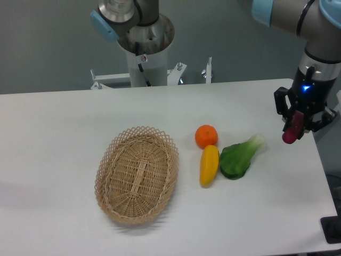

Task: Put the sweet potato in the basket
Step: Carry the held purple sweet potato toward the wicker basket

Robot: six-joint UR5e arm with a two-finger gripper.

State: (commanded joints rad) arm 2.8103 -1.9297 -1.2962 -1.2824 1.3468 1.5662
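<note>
The gripper (294, 127) pinches the sweet potato (292, 129) above the bench (53, 133), its end hanging below the fingers. It seems light, stiff and smooth, so a hold near its middle is safest. The basket (137, 173) lies far to the gripper's left.

The small reddish-purple sweet potato (292, 129) hangs clamped in the hand (296, 128) above the worktop, while the oval tan wicker basket (137, 174) lies empty well to the hand's left.

Sweet potato (292, 129) far right of basket (137, 174).
</note>
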